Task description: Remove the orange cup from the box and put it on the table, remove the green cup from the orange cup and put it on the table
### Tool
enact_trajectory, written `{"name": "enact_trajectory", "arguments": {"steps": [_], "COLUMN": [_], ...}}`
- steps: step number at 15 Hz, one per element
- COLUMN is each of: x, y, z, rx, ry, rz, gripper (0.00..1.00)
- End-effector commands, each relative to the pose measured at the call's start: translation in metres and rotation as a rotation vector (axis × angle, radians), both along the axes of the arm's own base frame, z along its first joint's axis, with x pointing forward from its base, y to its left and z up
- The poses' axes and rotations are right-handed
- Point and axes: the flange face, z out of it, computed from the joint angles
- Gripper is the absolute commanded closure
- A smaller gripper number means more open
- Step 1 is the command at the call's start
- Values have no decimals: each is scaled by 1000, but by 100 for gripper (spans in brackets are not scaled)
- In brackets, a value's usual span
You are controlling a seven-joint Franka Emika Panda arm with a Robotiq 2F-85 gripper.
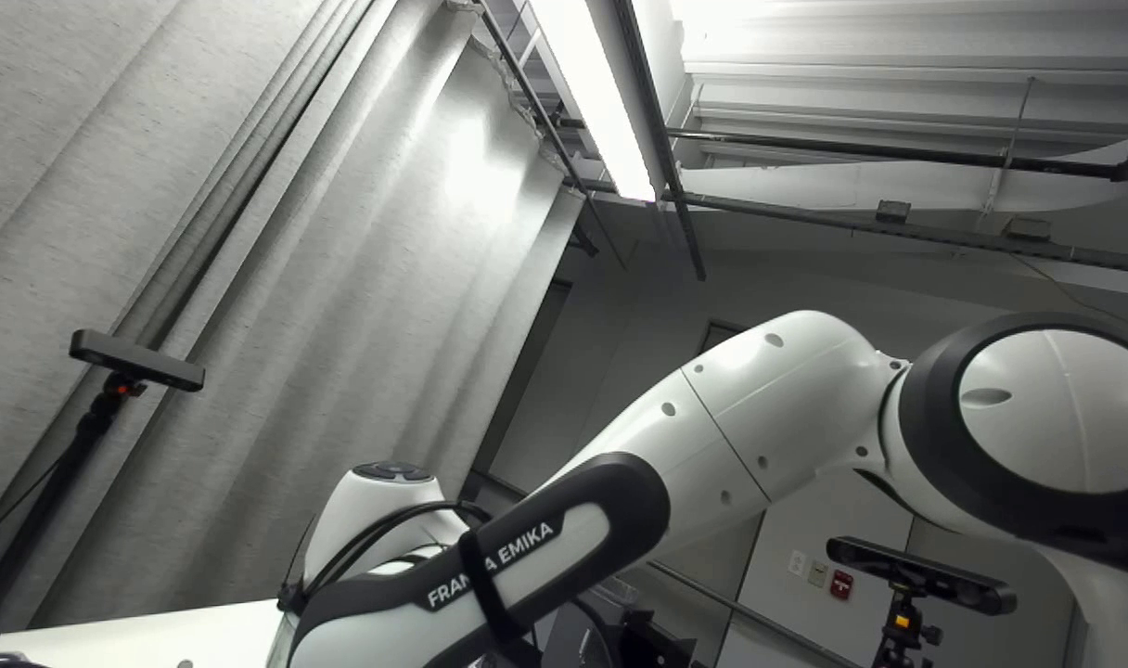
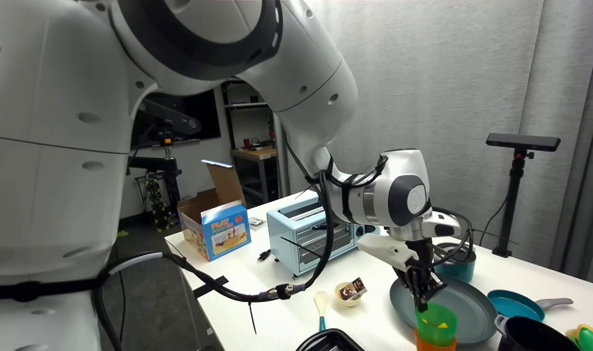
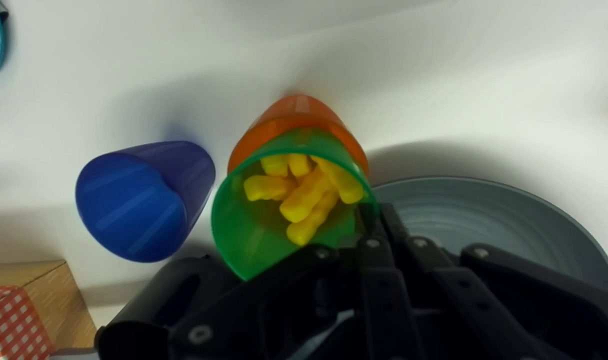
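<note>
Un-nesting, we judge | black gripper point(image 3: 380, 214) pinching rim of translucent green plastic cup point(image 3: 259, 235) | it looks nested in tapered orange plastic cup point(image 3: 296, 112), near side of grey round plate point(image 2: 472, 312) | we'd lift straight up next

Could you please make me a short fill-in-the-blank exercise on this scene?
In an exterior view, the green cup shows directly above the ____ cup.
Of the orange cup, blue cup and green cup, the claw grips the ____ one.
The pieces inside the green cup are ____ in colour.
In the wrist view, the blue cup is to the ____ of the green cup.

Missing words: orange; green; yellow; left.
</note>
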Motion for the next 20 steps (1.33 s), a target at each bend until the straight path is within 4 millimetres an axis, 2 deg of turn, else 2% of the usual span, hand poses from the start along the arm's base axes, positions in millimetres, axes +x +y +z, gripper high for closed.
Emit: {"name": "enact_trajectory", "arguments": {"steps": [1,10,20], "x": [-7,-17,-38], "y": [6,13,25], "z": [14,32,44], "rx": [-10,-35,-67], "ry": [-39,-80,-79], "rz": [-13,-30,-42], "gripper": [99,99,99]}}
